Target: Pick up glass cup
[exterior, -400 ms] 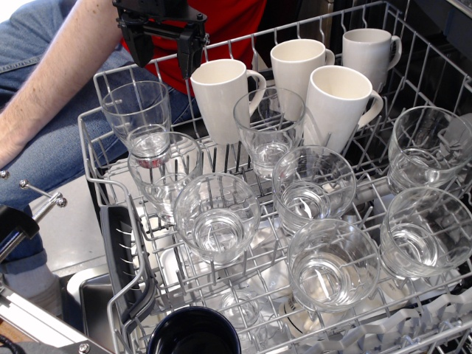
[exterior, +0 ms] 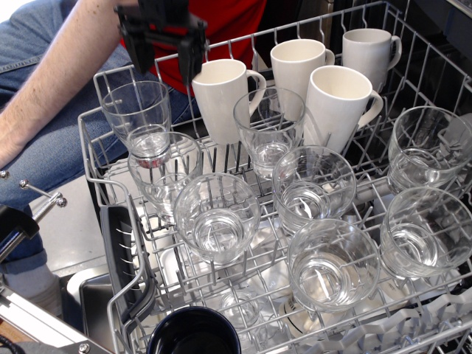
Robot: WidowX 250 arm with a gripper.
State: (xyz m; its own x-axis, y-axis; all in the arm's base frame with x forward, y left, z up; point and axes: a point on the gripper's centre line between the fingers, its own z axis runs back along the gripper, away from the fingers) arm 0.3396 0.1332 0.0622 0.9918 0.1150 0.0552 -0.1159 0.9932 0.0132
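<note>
Since the earlier frame the gripper [exterior: 164, 59] has lowered slightly, its fingers now nearer above the rear-left glass cup [exterior: 137, 114]. That tumbler stands upright at the back-left corner of the dish rack [exterior: 110, 173], just beside a white mug [exterior: 221, 99]. To grasp well, I judge, the fingers should drop straight so one goes inside the rim and one outside (clear of the mug). Its black fingers hang spread apart, holding nothing and touching nothing.
</note>
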